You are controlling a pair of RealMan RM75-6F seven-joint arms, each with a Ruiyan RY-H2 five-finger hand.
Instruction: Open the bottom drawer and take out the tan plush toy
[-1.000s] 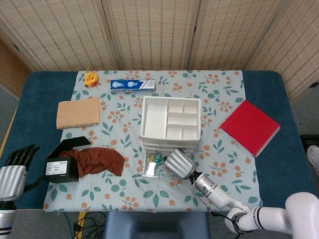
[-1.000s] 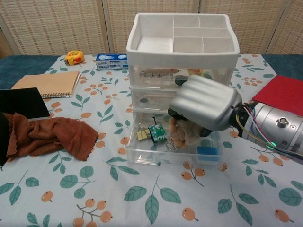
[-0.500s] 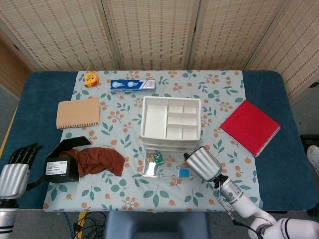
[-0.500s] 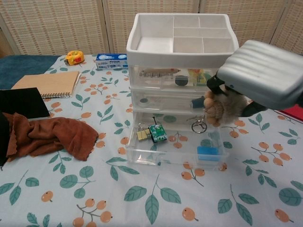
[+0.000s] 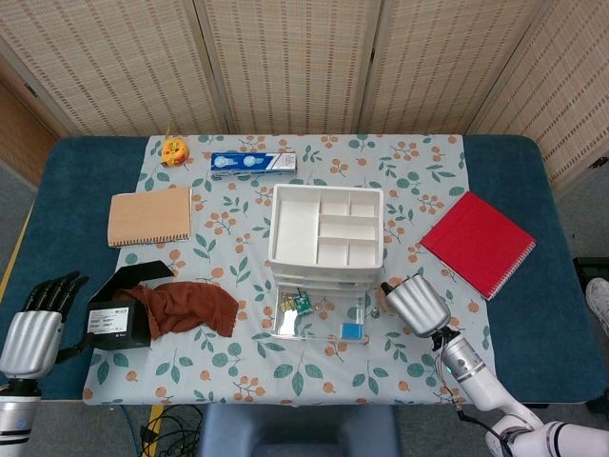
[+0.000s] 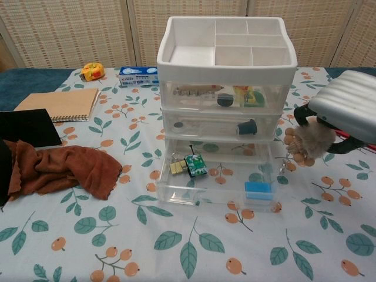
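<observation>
The white three-drawer organizer (image 5: 326, 228) (image 6: 226, 59) stands mid-table with its bottom drawer (image 5: 319, 316) (image 6: 216, 176) pulled out. My right hand (image 5: 415, 305) (image 6: 346, 108) holds the tan plush toy (image 6: 308, 143) (image 5: 380, 303) in the air just right of the open drawer, a small metal ring dangling under it. In the drawer lie a green circuit piece (image 6: 195, 164), yellow clips and a blue block (image 6: 258, 189). My left hand (image 5: 34, 319) hovers open at the table's near left edge, holding nothing.
A brown cloth (image 5: 186, 307) (image 6: 56, 167) lies over a black box (image 5: 119, 319) on the left. A tan notebook (image 5: 148, 215), yellow tape measure (image 5: 173, 150) and toothpaste box (image 5: 253, 163) sit further back. A red notebook (image 5: 478, 243) lies at the right.
My right hand lifted the plush toy out of the bottom drawer and carried it rightward, past the drawer's right side. The left hand barely shifted.
</observation>
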